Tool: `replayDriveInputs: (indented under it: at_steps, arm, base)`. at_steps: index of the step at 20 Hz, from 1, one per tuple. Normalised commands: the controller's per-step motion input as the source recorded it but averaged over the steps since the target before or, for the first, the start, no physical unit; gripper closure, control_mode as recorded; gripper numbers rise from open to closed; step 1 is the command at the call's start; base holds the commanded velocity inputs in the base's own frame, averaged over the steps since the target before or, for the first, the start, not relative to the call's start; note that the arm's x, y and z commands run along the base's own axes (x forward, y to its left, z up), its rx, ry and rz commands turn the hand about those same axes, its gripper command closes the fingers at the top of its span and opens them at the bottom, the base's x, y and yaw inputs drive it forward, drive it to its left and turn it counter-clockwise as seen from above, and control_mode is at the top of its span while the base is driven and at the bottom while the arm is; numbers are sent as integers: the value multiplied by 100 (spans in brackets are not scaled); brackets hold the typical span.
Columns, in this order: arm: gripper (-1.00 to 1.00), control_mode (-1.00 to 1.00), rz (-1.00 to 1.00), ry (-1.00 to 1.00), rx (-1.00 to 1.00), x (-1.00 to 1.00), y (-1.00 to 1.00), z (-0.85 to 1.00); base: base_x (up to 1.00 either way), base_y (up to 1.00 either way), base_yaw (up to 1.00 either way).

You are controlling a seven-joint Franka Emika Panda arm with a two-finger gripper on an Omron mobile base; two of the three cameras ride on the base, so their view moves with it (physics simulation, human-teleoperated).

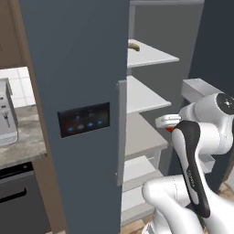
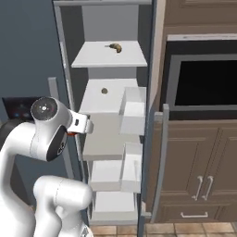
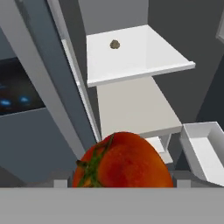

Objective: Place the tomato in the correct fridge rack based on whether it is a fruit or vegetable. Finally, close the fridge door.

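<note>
We see our gripper clasping the tomato before the fridge rack, which bears a small brownish lump.

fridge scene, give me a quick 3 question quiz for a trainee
1. True or false: the tomato already lies on the fridge rack.
2. What sits on the topmost shelf? A) a yellow-brown banana-like item B) a carton C) a bottle
3. Fill in: on the fridge rack lies a small brownish ____.

Key: 1 false, it is at the tool, in front of the open fridge. 2 A, the banana-like item. 3 lump.
</note>
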Motion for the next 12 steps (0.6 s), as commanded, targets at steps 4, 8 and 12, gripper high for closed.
replayDriveInputs:
  at_steps: [4,8,12]
  arm:
    - [100,100,0,0,0,0,0,0]
    - [100,100,0,0,0,0,0,0]
    - [100,100,0,0,0,0,0,0]
  base:
    - [51,-11,1]
    - [56,-12,1]
    - [51,-28,0]
